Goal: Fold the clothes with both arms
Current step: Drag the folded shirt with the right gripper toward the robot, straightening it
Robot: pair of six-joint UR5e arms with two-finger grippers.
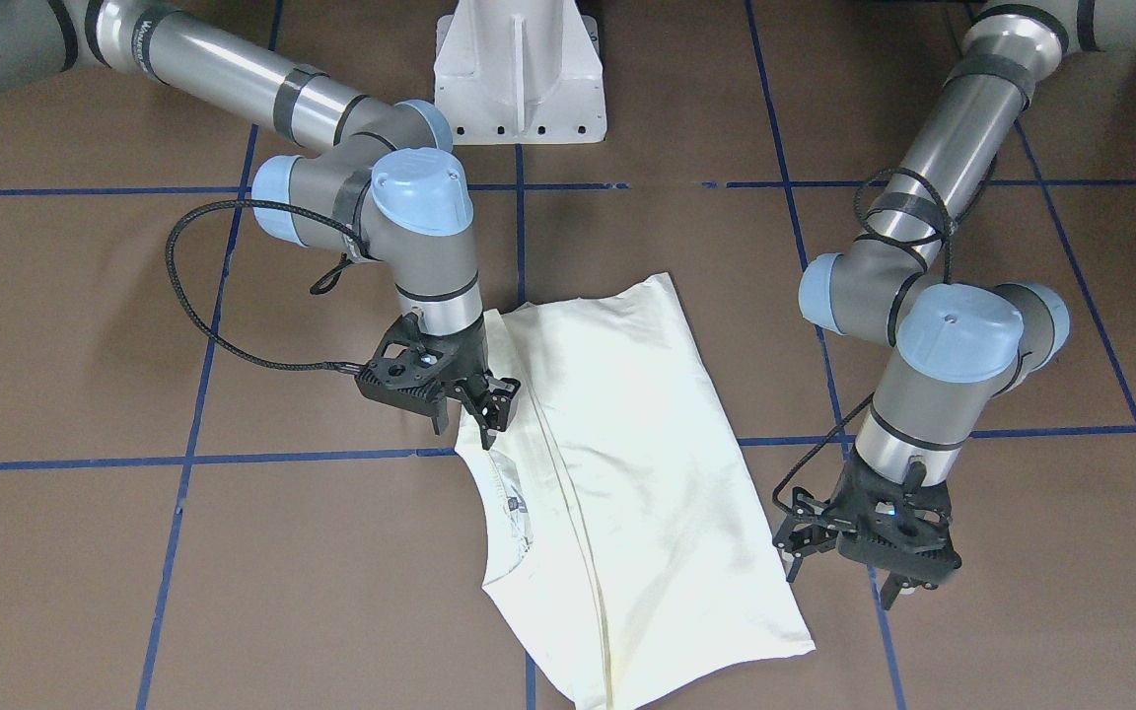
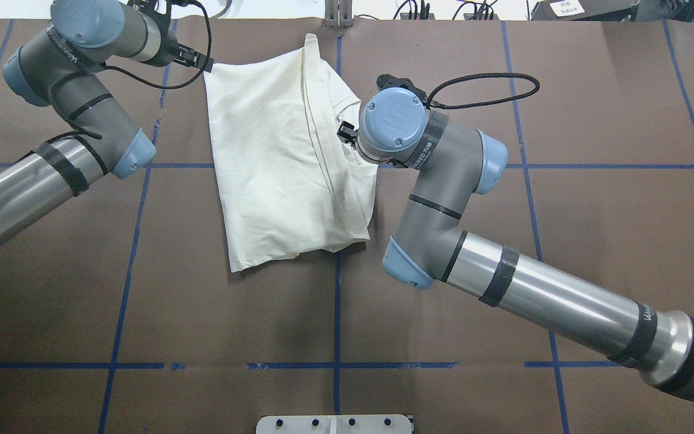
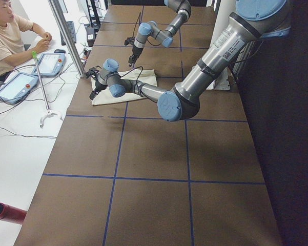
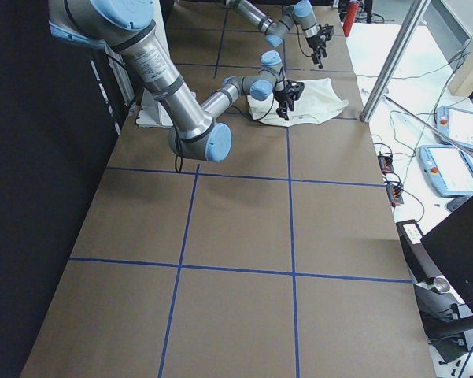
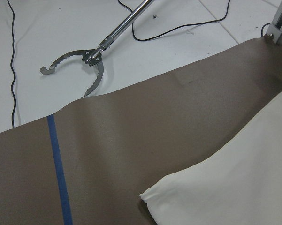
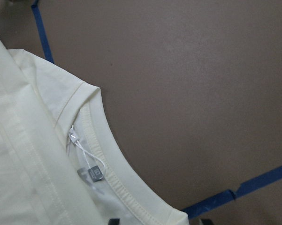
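Fingers of R arm (image 1: pixel 491 409) spread, empty, hang over collar edge of T-shirt (image 1: pixel 627 444), fingers of L arm (image 1: pixel 792 564) also spread, empty, just off its far corner; shirt lies flat on surface (image 1: pixel 233 592), long axis running away from robot, R nearer

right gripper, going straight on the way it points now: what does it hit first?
Most likely the ribbed round neck of the cream-white T-shirt, close to its edge. The right gripper points down at it; its height above is unclear.
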